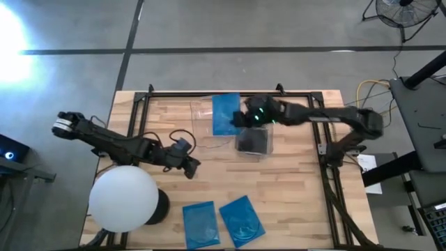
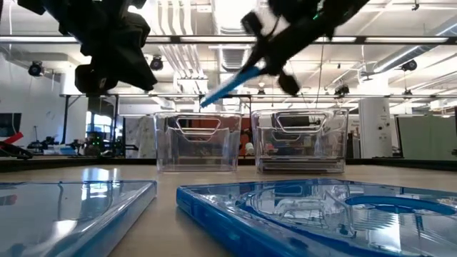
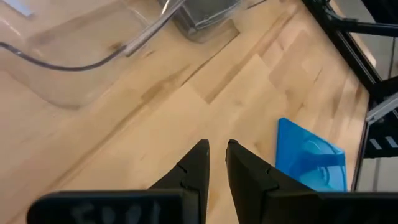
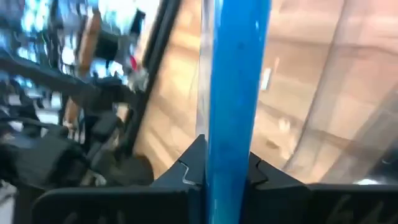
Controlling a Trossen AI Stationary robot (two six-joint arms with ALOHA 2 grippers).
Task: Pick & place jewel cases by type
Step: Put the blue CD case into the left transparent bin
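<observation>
My right gripper (image 1: pixel 242 117) is shut on a bright blue jewel case (image 1: pixel 225 113), held in the air over the far clear bin (image 1: pixel 202 111). In the low view the case (image 2: pixel 232 82) slants above the left-hand bin (image 2: pixel 198 143). The other bin (image 1: pixel 254 141) holds dark cases. Two more blue cases (image 1: pixel 200 223) (image 1: pixel 242 219) lie flat near the table's near edge. My left gripper (image 1: pixel 188 164) hovers shut over bare wood left of centre and holds nothing; its wrist view shows one blue case (image 3: pixel 311 155) beyond its fingers (image 3: pixel 216 155). My right gripper (image 4: pixel 227 158) pinches the blue jewel case by one edge region (image 4: pixel 230 140), one finger on each flat face. The case is lifted clear of everything and tilted, its free end (image 2: pixel 208 100) lower than the held end and pointing toward the table's left.
A big white ball (image 1: pixel 125 199) stands on a dark base at the table's near left corner, close to my left arm. A black metal frame (image 1: pixel 324 150) borders the table's far and right sides. Bare wood (image 1: pixel 230 174) lies between the bins and the near blue cases.
</observation>
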